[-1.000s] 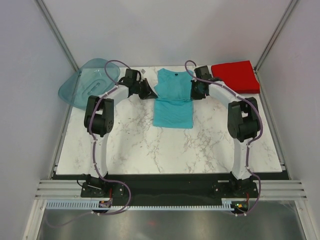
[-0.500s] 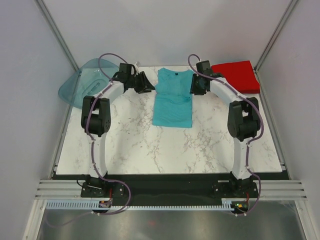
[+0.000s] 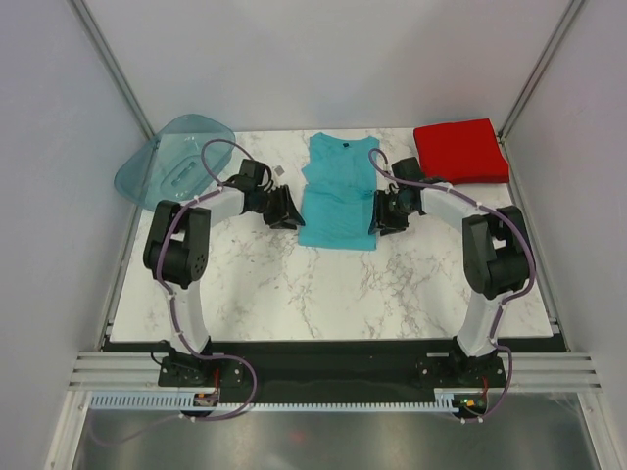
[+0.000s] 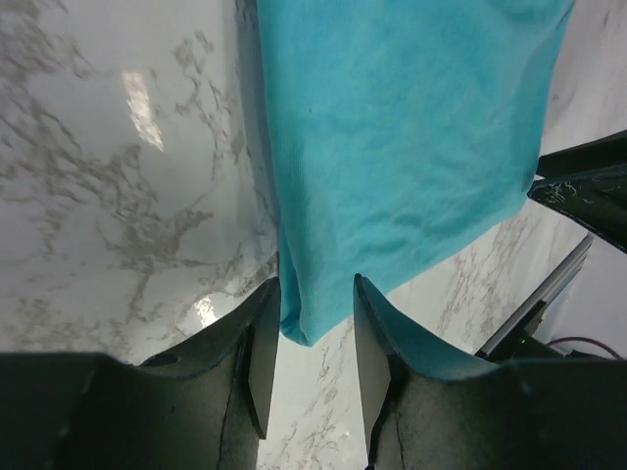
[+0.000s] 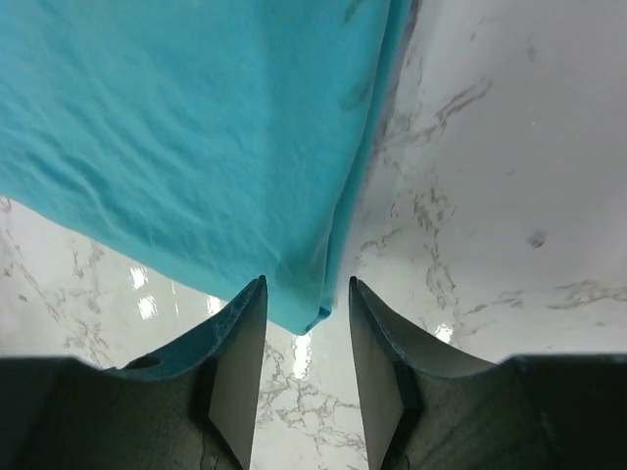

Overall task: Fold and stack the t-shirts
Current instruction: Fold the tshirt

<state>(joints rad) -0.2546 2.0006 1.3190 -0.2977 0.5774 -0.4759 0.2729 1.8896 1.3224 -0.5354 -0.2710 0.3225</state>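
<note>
While the turquoise t-shirt lies flat on the marble table toward its far middle, collar away from the arm bases and sides tucked in to a narrow strip, the red t-shirt sits as a folded square at the far right corner, well apart from it. The left gripper is at the turquoise shirt's near left corner and the right gripper at its near right corner. In each wrist view the jaws stand apart with a hem corner lying between them, unpinched, so both are open. A translucent teal tray rests at the table's far left corner
</note>
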